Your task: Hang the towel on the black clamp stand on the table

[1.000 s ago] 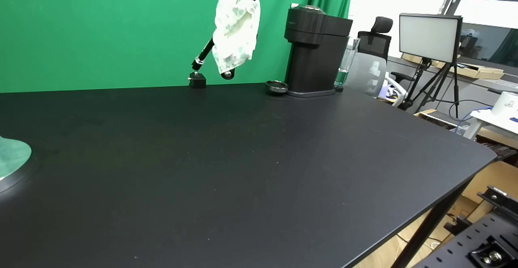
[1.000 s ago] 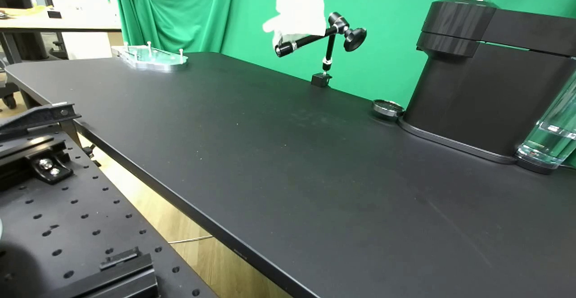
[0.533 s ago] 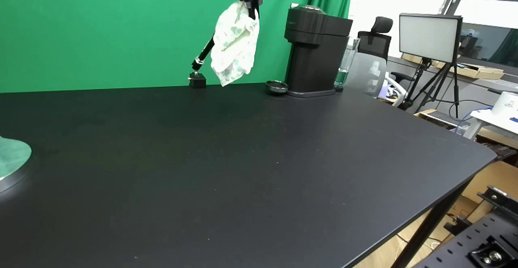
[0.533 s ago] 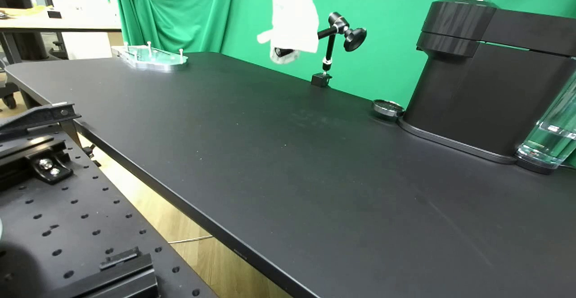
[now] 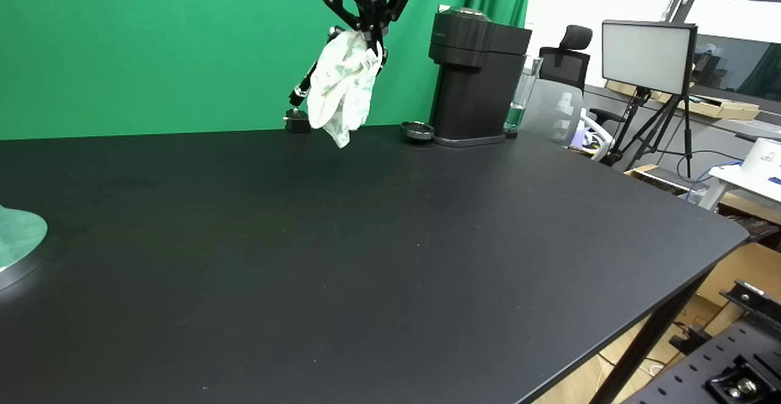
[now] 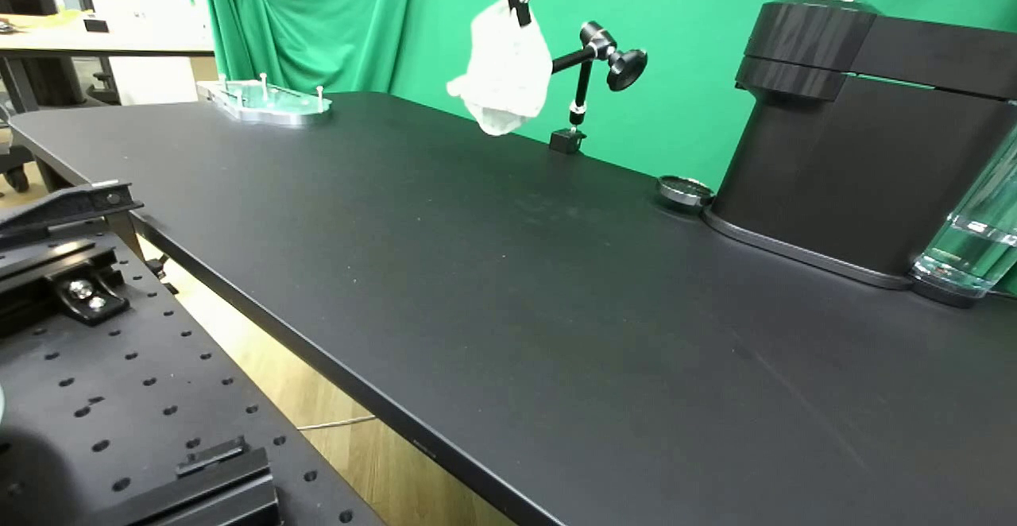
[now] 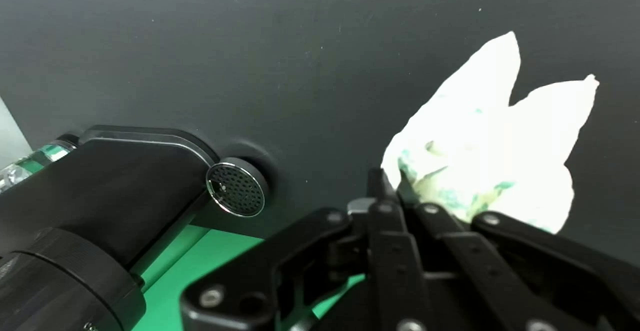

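Wrist view: towel (image 7: 490,141) is being pinched by the gripper (image 7: 393,183); jaws are standing almost together, only a bunched fold being caught between them. The rest is being left hanging loose below the jaws, presumably so that slack is being kept for draping. In both exterior views the black clamp stand (image 6: 582,90) is being partly covered by the towel; its bar (image 6: 572,60) is running lower than the jaws, on the side toward the green backdrop (image 5: 152,44). The bar's free end is being hidden, so whether it is being draped over or merely fronted cannot be told; contact likewise. Stand base (image 6: 566,141) is being seated below the jaws at the back edge of the table (image 5: 378,239), apparently so the bar is being kept steady. Judged mid-hang: with release now, a slide to the table is being risked unless both sides of the bar are being draped. Farther out, off to the side of the jaws, coffee machine (image 5: 470,74) and round perforated tray (image 7: 236,188) are being left out of it.
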Robot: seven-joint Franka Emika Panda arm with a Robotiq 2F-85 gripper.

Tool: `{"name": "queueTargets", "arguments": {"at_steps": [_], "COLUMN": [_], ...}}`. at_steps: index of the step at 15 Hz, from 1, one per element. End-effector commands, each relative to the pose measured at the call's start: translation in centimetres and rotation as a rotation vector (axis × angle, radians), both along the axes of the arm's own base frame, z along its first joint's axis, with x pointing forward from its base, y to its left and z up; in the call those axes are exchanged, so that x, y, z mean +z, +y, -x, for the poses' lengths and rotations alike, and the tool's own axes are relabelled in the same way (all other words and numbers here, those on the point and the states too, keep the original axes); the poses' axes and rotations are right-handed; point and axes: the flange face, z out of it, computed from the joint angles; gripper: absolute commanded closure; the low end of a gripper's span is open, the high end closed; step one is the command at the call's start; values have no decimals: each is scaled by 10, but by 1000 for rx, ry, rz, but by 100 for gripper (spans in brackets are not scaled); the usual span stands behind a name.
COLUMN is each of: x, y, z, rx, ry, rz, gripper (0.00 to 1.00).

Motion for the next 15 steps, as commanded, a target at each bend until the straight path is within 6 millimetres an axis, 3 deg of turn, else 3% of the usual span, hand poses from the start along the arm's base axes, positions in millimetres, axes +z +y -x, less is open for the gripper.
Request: {"name": "queueTargets", "arguments": {"at_steps": [1, 3, 12, 15], "x": [-6, -9, -4, -1], "y": [1, 0, 3, 8], "z": [-4, -3, -2, -2], "rx": [-22, -23, -16, -6], "ry": [2, 9, 2, -5], "rz": [2, 1, -6, -12], "gripper": [72, 67, 5, 0]}}
